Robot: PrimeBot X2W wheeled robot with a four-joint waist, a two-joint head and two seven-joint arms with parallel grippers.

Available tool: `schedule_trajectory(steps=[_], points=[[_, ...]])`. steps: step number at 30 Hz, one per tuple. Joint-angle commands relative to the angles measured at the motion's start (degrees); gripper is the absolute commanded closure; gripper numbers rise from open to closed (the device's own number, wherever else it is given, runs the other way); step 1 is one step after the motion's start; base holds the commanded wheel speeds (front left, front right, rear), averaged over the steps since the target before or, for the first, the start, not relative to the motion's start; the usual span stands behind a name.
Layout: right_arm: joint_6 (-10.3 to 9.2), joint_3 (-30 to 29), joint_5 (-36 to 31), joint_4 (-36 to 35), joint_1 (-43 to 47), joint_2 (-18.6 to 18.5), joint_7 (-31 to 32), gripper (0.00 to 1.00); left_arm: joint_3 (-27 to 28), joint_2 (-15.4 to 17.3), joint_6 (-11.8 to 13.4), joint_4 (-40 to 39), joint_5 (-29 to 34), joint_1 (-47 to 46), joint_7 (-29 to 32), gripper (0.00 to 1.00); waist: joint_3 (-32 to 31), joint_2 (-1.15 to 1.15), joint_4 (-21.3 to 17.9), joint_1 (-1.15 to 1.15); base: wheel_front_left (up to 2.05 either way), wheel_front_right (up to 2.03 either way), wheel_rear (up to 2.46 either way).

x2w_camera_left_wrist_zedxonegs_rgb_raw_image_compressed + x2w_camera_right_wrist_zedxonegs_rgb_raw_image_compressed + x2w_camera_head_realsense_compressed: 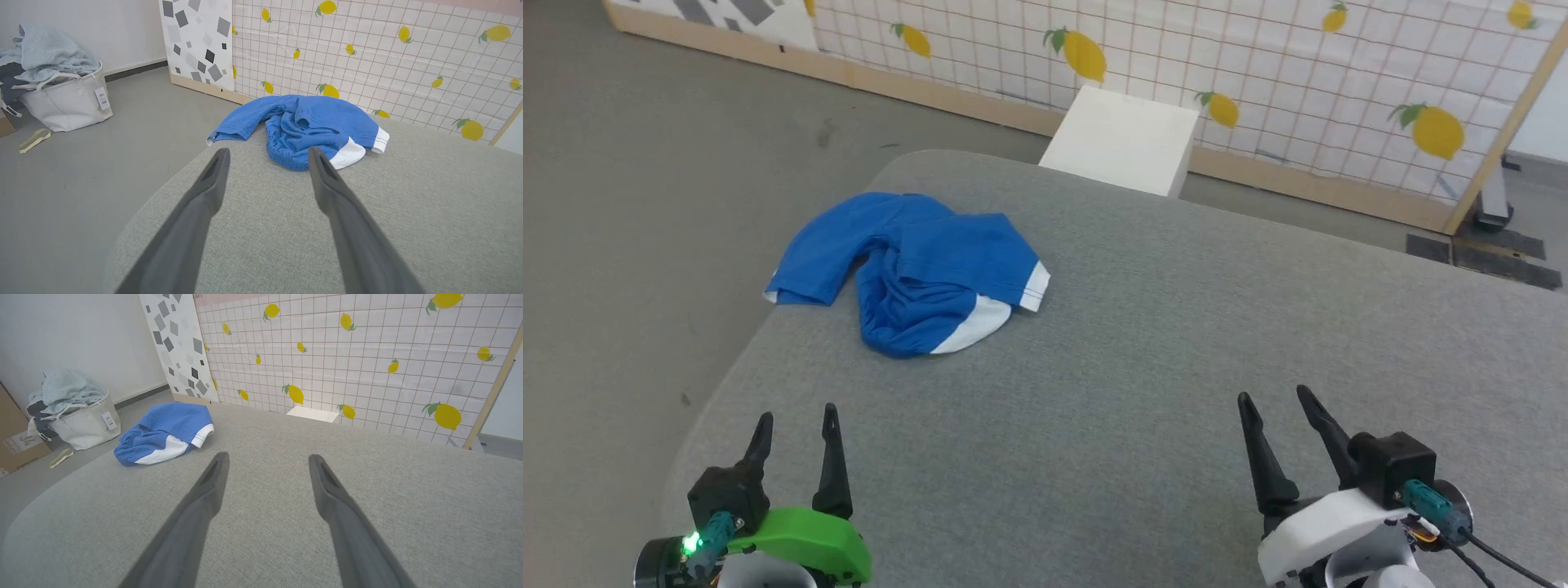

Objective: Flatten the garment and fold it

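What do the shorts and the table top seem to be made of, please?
Shorts: soft matte cloth, probably cotton or polyester; it slumps in wrinkles and gathers at the waist.
Table top: grey matte woven fabric cover, judging by the fine weave; rounded edges hint at padding.

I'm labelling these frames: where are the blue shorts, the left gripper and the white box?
blue shorts point(956, 249): head view, upper blue leg panel.
left gripper point(797, 412): head view, midway between its open fingertips.
white box point(1123, 139): head view, its top face.

cardboard box: looks like "34", smaller print blurred | bag tag: illegible
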Motion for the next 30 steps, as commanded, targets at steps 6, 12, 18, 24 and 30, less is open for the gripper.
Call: schedule_trajectory(steps=[6, 12, 18, 24, 30], points=[[0.28, 0.7, 0.9, 1.2, -0.2, 0.0, -1.0, 0.00, 0.0, 0.6, 0.7, 0.5, -1.0, 1.4, -1.3, 0.00, 0.2, 0.00, 1.7, 0.00, 0.00, 0.00, 0.00], [0.30, 1.0, 1.2, 1.9, -0.6, -0.1, -1.5, 0.00, -0.1, 0.8, 1.3, 0.6, -1.6, 1.6, -2.0, 0.00, 0.6, 0.00, 2.2, 0.00, 0.00, 0.00, 0.00], [0.32, 1.1, 1.3, 2.3, -0.9, -0.1, -1.9, 0.00, -0.3, 1.1, 1.2, 1.2, -2.7, 0.1, -2.3, 0.00, 1.3, 0.00, 2.5, 0.00, 0.00, 0.00, 0.00], [0.34, 1.2, 0.9, 2.4, -1.8, -0.1, -1.8, 0.00, -0.4, 2.8, -0.5, 4.0, -4.3, -6.2, -2.2, 0.00, 3.1, 0.00, 2.2, 0.00, 0.00, 0.00, 0.00], [0.36, 1.0, -0.4, 1.3, -2.7, -0.1, -0.9, 0.00, -0.3, 4.9, -2.8, 10.3, -6.8, -16.4, -0.2, 0.00, 6.2, 0.00, 0.6, 0.00, 0.00, 0.00, 0.00]])
